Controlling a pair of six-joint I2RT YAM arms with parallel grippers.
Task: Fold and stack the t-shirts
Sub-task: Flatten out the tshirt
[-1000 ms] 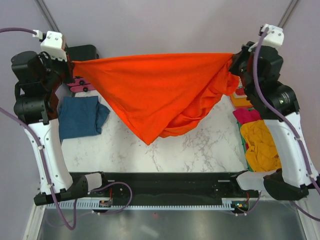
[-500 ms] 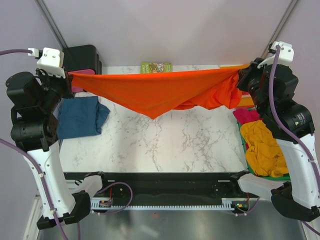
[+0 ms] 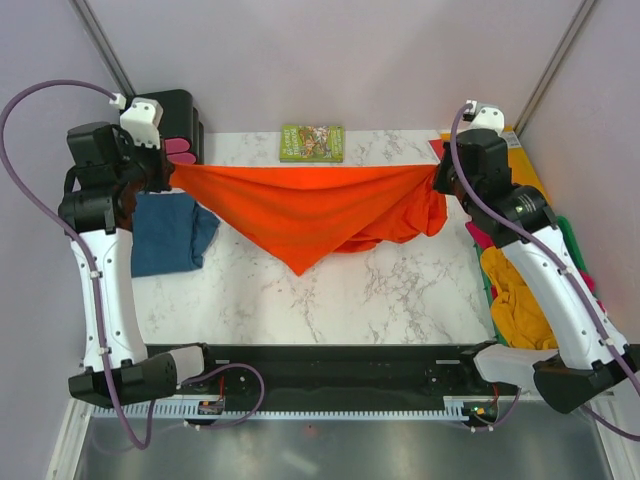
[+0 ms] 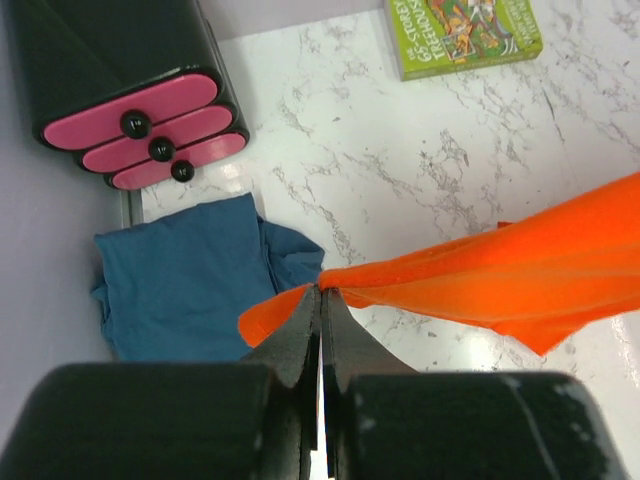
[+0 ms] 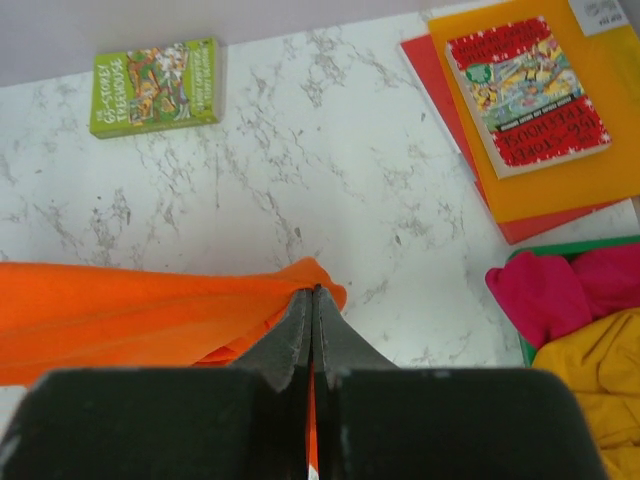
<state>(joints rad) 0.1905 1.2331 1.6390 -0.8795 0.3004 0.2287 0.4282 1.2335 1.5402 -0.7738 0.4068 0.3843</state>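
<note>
Stretched above the marble table [image 3: 400, 290]: an orange-red t-shirt [image 3: 300, 200], top edge taut and nearly level, the rest sagging to a point on the near side, folds bunched at its right end. Pinched at its left corner by the left gripper [image 3: 172, 172], jaws closed on the cloth. Pinched at its right corner by the right gripper [image 3: 436, 177], likewise closed. Just beyond the shirt's far edge, flat on the marble, a green book [image 3: 312, 142]. Beside its left end, partly under the left arm [image 3: 105, 270], a folded teal-blue t-shirt [image 3: 165, 232]. Beyond that same end, a black box [image 3: 175, 112] with pink fronts. Right of the shirt, nearer the bases, a heaped mustard-yellow t-shirt [image 3: 512, 300], half hidden by the right arm [image 3: 550, 280].
</note>
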